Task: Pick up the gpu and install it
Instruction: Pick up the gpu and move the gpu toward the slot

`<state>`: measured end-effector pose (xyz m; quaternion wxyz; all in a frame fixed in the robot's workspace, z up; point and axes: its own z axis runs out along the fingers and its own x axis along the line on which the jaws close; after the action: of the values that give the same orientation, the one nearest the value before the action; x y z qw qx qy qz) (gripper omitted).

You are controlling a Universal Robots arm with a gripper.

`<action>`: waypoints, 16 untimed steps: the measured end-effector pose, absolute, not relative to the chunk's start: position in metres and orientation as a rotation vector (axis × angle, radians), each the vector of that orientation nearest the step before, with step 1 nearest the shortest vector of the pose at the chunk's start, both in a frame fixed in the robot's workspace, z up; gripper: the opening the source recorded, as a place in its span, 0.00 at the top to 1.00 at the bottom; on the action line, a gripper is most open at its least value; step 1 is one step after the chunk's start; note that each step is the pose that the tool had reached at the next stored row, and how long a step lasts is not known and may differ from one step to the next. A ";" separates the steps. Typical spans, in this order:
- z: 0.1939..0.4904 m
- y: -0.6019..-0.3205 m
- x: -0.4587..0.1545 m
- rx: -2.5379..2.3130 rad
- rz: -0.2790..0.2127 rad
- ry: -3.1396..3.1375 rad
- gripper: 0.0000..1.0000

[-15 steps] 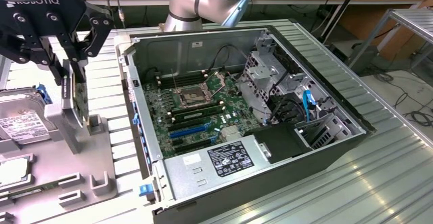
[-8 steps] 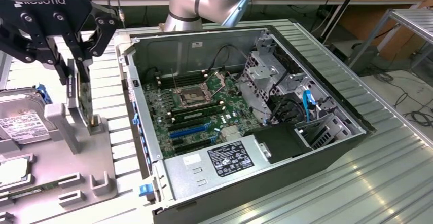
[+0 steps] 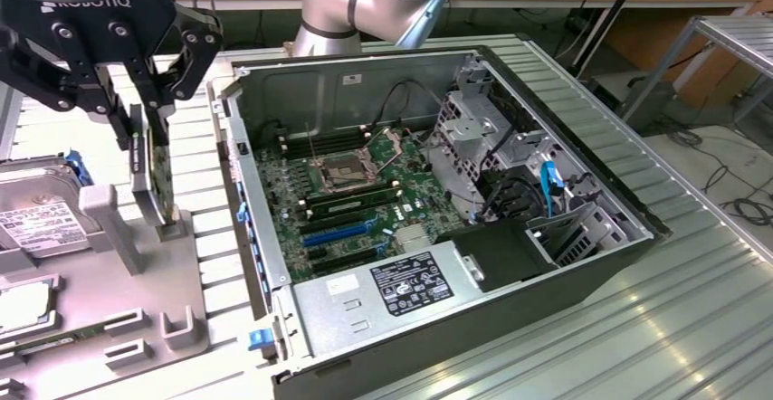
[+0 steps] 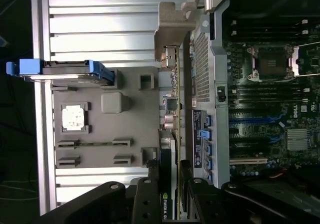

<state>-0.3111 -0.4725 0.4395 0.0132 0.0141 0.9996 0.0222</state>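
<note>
Black plastic over a green circuit edge: gpu [image 3: 155, 178], thin and flat, upright in the air above grey holder [image 3: 121, 255], just beside open case [image 3: 567, 160]. Stood that way earlier, presumably, to offer a narrow top edge for a grasp from above. Pinched at that edge by hand [image 3: 143, 133], black fingers pressed against both flat faces; lower edge lifted clear of the holder. From the wrist, edge-on: a thin line, bent silver bracket [image 4: 170, 32] at the far end. Inside the case, green board [image 3: 350, 192], laid flat so blue and black slots face upward. Ribbed bare aluminium for table [image 3: 689, 328]. Silver drive [image 3: 36, 219], white-labelled, parked in the holder.
</note>
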 end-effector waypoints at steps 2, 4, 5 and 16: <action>0.440 -0.472 -0.310 0.044 0.069 3.114 0.73; 0.439 -0.473 -0.309 0.044 0.069 3.114 0.73; 0.439 -0.473 -0.308 0.044 0.069 3.114 0.73; 0.440 -0.472 -0.301 0.044 0.069 3.114 0.73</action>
<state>-0.3012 -0.4725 0.4395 0.0132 0.0141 0.9996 0.0221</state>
